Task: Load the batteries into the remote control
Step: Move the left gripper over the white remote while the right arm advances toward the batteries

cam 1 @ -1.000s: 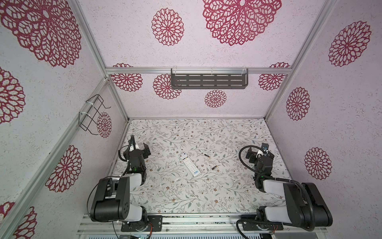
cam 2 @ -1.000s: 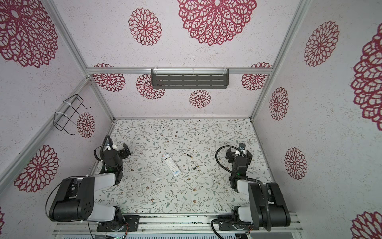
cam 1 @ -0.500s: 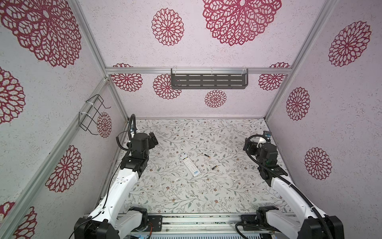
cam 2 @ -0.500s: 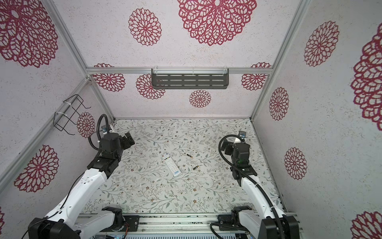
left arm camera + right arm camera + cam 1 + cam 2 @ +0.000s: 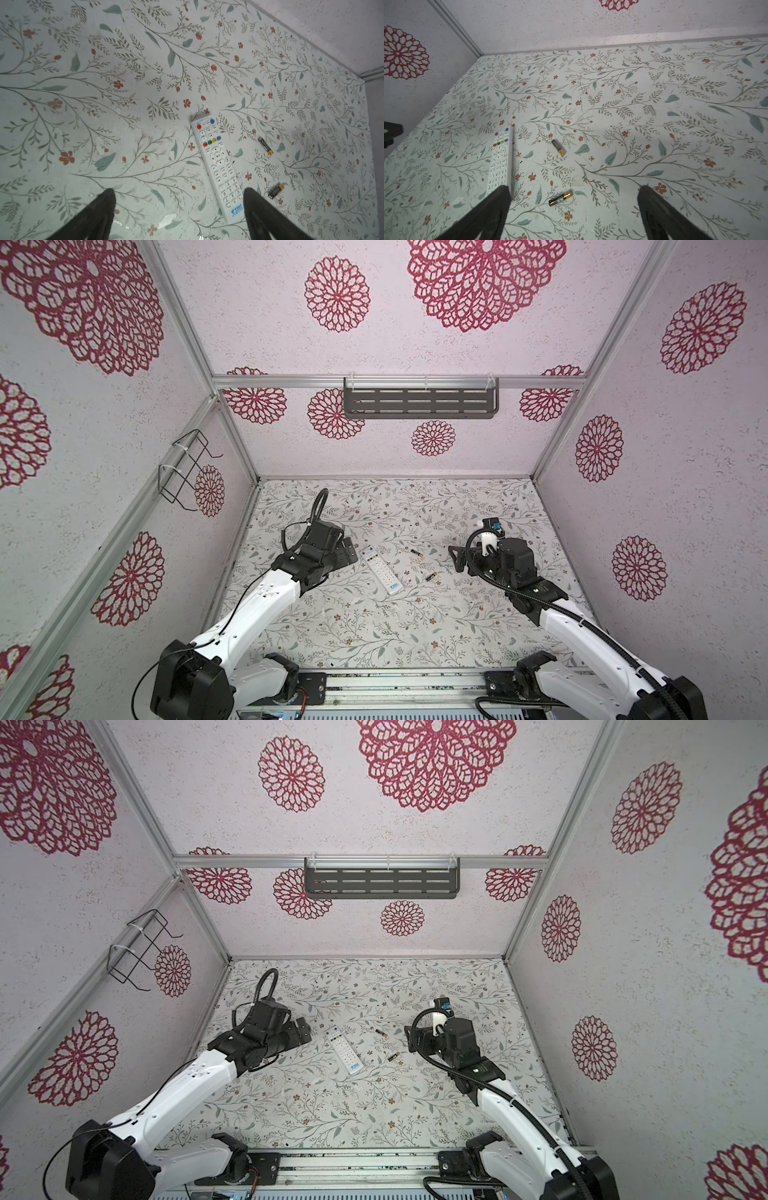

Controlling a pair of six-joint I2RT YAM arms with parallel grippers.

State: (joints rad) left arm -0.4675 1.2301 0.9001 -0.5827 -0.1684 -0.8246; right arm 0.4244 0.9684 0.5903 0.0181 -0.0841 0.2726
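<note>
Facing each other across a flower-printed table (image 5: 374, 635), two white-and-black robot arms rise from bases at its near edge and bend inward toward the middle. The left arm slants up and to the right, its wrist turned so that the left gripper (image 5: 348, 552) points at the remote control (image 5: 381, 576) from just beside it, without touching. The right arm slants up and to the left, with a black cable looped over its wrist, and the right gripper (image 5: 455, 560) points back toward the middle of the table.

Both grippers have their jaws spread wide with nothing between them. Each wrist view shows two dark fingers far apart over the table: the left gripper (image 5: 178, 193) and the right gripper (image 5: 574, 189).

The remote control (image 5: 219, 166) lies flat and button-side up, set diagonally near the table's centre. Its far end carries a red power button, a blue button and a row of red, green, yellow and blue keys. Its near end carries a blue logo with small blue characters under it — too small to read. The key markings are also too fine to make out.

Two batteries lie loose to the right of the remote, apart from it and from each other. The farther battery (image 5: 415, 552) sits level with the remote's upper half. The nearer battery (image 5: 430, 577) lies close to the logo end. Both are dark with a gold end, and the label on the nearer battery (image 5: 560, 198) is not legible.
</note>
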